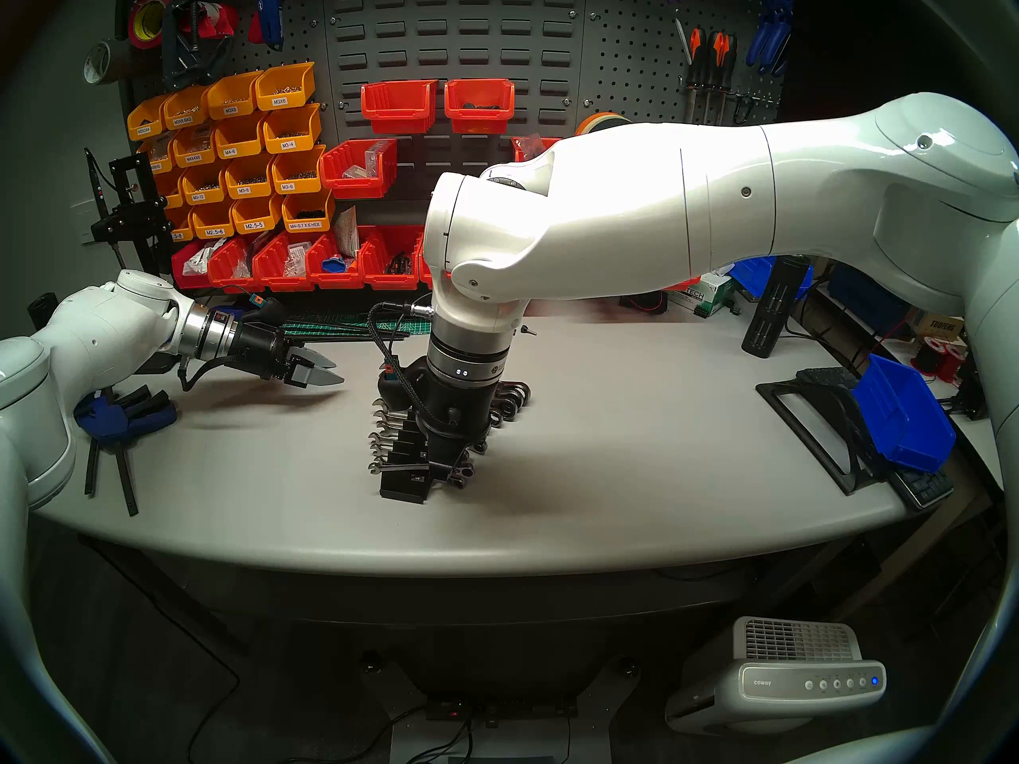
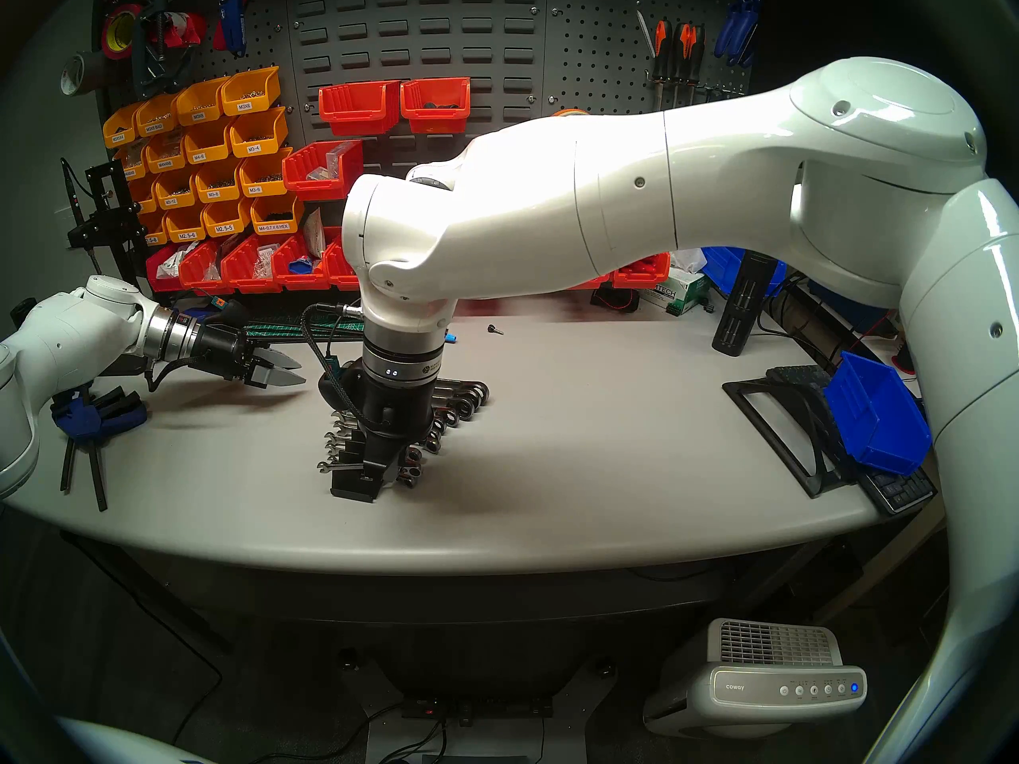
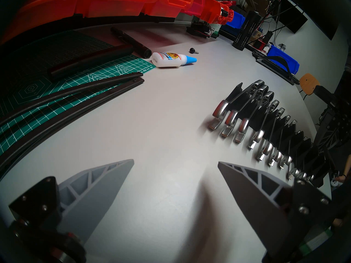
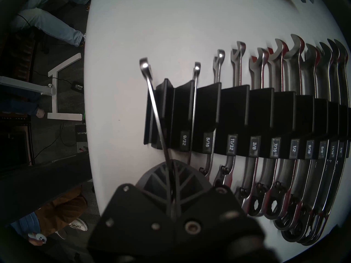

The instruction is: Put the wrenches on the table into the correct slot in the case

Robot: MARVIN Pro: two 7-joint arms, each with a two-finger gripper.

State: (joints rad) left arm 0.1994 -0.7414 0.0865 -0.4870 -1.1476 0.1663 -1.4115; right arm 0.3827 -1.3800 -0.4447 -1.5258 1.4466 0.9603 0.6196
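One slim wrench pinched in right hand, aslant over case end slot

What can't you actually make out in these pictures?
- Head views: the right tool hides part of the slim wrench and the near middle of the wrench rack.
- Right wrist view: the slim wrench slants over the end groove; whether it is seated cannot be told. That groove's label is hidden behind its shaft.
- Right wrist view: the rack's far end is cut off by the edge.
- Left wrist view: the small wrenches beyond the open left tool are blurred.
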